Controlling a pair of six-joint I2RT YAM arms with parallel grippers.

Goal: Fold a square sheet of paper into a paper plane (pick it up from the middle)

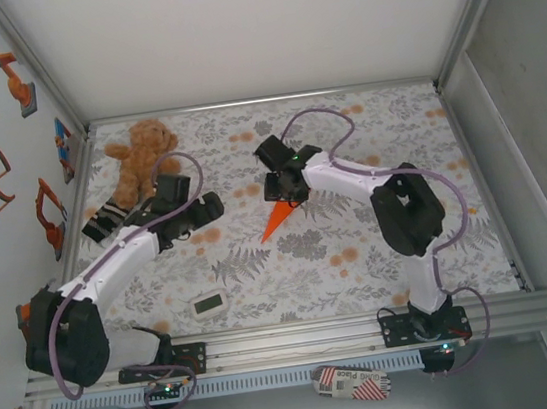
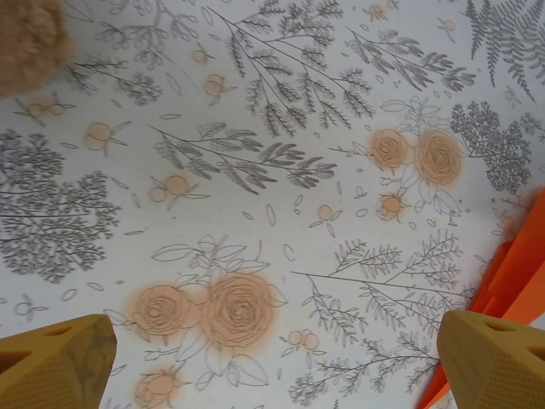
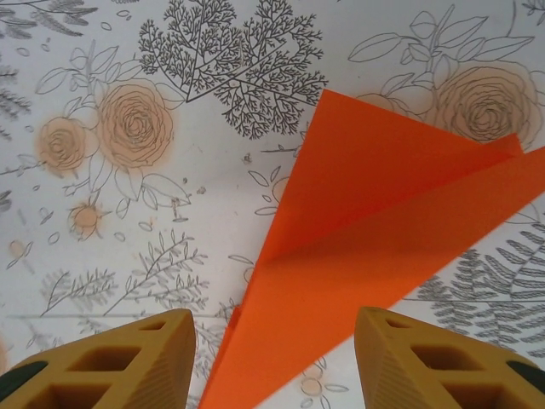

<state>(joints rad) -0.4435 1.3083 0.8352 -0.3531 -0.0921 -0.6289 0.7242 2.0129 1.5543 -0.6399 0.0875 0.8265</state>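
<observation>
The paper plane (image 1: 276,221) is a narrow bright orange dart lying on the flowered tablecloth near the table's middle, nose toward the near left. In the right wrist view the paper plane (image 3: 383,213) lies flat with its centre crease showing. My right gripper (image 3: 272,331) hovers over it, open, its yellow fingers either side of the paper and not touching it. From above, the right gripper (image 1: 284,185) sits over the plane's tail. My left gripper (image 2: 277,336) is wide open over bare cloth, with the plane's edge (image 2: 519,273) at its right. It stands left of the plane (image 1: 206,211).
A brown teddy bear (image 1: 141,156) lies at the back left, close to the left arm; its fur (image 2: 25,38) shows in the left wrist view. A small white timer (image 1: 209,303) sits near the front edge. Metal rails (image 1: 260,100) border the table.
</observation>
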